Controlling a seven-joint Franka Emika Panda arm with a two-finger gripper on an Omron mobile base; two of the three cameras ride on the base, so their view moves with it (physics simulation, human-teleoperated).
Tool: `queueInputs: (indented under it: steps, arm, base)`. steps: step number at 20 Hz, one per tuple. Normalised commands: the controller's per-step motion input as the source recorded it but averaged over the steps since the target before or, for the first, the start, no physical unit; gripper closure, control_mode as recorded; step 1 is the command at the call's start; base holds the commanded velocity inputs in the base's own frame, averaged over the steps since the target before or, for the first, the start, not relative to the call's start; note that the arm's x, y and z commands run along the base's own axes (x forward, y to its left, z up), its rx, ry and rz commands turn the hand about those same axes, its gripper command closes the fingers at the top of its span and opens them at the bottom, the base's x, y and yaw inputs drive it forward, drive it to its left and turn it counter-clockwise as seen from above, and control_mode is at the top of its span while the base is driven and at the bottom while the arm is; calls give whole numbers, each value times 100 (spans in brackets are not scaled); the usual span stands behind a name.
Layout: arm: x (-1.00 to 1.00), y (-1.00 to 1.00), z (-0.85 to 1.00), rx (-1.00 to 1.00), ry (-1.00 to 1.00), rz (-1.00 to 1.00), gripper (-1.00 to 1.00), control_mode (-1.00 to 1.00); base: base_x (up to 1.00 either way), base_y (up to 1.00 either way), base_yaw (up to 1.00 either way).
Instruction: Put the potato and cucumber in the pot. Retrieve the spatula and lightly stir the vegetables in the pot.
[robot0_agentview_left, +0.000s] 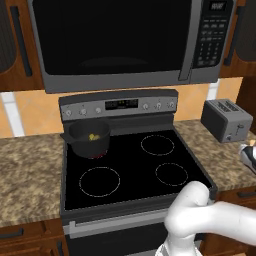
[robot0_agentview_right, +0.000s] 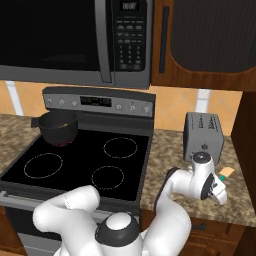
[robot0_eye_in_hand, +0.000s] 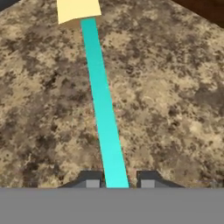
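Now one teal spatula (robot0_eye_in_hand: 103, 105) flat on the counter (robot0_eye_in_hand: 175, 109), its handle between two fingers (robot0_eye_in_hand: 91, 180), grip unclear.

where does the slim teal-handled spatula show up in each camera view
Left base view: I cannot make it out.
Right base view: slim teal-handled spatula, pale tip beside the gripper, right of the grey toaster.
Hand view: spatula runs up the centre.
Shared landmark: speckled granite counter.

Granite counter (robot0_eye_in_hand: 175, 96): spatula (robot0_eye_in_hand: 103, 105) flat on it, toaster (robot0_agentview_right: 202, 136) behind.
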Motion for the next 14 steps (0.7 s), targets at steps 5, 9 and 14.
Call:
queueInputs:
  steps: [5, 9, 14]
  arm:
    - [-30, 50, -9, 1, 0, 0, 100, -100]
    - [-44, 39, 56, 10, -8, 1, 100, -100]
    - [-63, 47, 100, 13, -20, 0, 100, -100]
  base:
    - [0, 0, 0]
    - [0, 0, 0]
    - [0, 0, 0]
